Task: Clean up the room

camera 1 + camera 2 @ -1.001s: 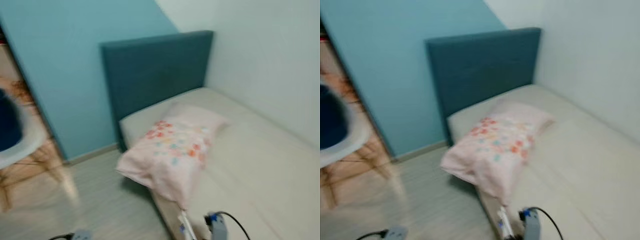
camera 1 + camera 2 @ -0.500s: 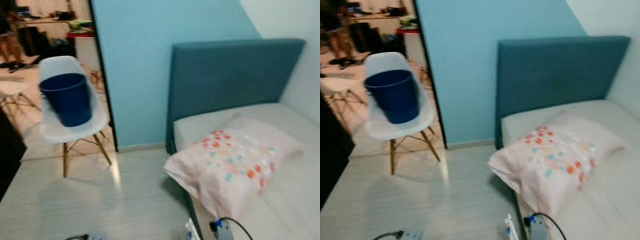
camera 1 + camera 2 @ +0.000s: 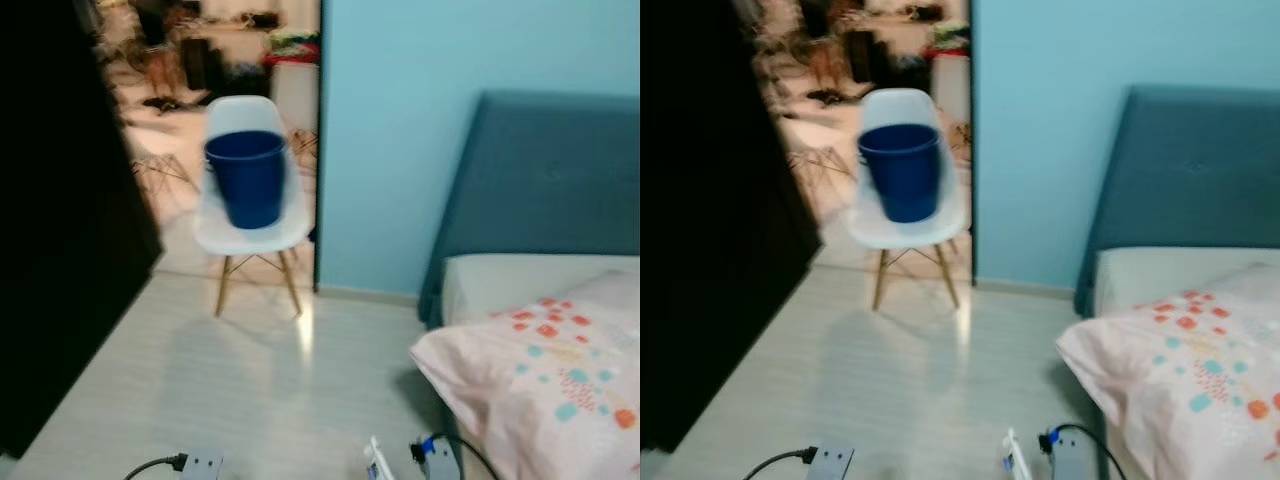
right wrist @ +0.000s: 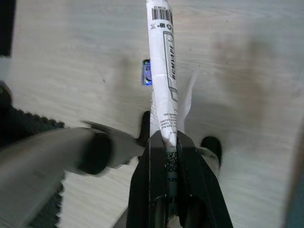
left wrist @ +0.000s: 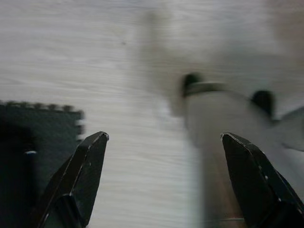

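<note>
My right gripper [image 4: 165,142] is shut on a white rolled paper wrapper [image 4: 161,61] printed with a barcode and black text; it hangs low over the pale wooden floor. The wrapper's white tip [image 3: 375,462] pokes up at the lower edge of the left eye view. My left gripper [image 5: 164,137] hangs open over the floor with nothing between its fingers. A dark blue bucket [image 3: 247,178] stands on the seat of a white chair [image 3: 252,228] at the doorway ahead.
A bed with a teal headboard [image 3: 545,190] and a pink flowered pillow [image 3: 545,370] is on the right. A dark open door stands on the left. A cluttered room lies beyond the doorway. A dark mat [image 5: 28,137] and a small blue scrap [image 4: 147,72] lie on the floor.
The camera has swung left: the bed and pillow slid to the right edge, the chair with the bucket came to the middle, the dark door entered on the left. The wrapper stays gripped.
</note>
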